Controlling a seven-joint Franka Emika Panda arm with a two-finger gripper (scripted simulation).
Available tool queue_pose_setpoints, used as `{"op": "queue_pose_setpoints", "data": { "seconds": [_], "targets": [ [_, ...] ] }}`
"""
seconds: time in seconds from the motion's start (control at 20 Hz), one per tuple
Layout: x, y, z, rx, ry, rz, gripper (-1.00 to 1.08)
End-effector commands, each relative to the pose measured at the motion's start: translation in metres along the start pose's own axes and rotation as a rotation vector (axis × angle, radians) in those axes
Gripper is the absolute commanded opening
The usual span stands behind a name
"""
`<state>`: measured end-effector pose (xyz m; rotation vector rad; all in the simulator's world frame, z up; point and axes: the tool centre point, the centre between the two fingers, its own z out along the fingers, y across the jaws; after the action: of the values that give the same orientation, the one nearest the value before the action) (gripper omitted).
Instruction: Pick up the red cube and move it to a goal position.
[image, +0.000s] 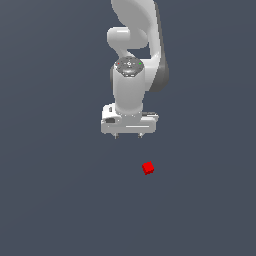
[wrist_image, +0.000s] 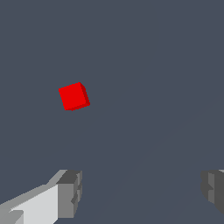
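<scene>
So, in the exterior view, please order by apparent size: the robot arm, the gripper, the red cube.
1. Robot arm, largest.
2. Gripper, clearly smaller.
3. Red cube, smallest, much narrower than the gripper.

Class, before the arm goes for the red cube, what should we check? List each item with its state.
1. Gripper open, jaws spread wider than the cube: ok.
2. Gripper empty: ok.
3. Red cube in plain sight in both views: ok.
4. Gripper centred over the cube: not ok; it sits off to the exterior view's right of the jaws.
5. Path to the cube free of other objects: ok.
6. Goal position marked: cannot tell; none is visible.
</scene>
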<state>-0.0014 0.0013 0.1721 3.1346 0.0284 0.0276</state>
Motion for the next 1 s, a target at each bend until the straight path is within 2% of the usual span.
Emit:
{"op": "queue_pose_setpoints", "data": {
  "seconds": [0.0, 0.45, 0.95],
  "targets": [
    [0.000, 0.000, 0.000, 0.000, 0.000, 0.000, 1.00],
    [0.009, -0.009, 0.017, 0.002, -0.002, -0.034, 1.00],
    [0.039, -0.042, 0.076, 0.007, -0.008, -0.151, 1.00]
  ]
}}
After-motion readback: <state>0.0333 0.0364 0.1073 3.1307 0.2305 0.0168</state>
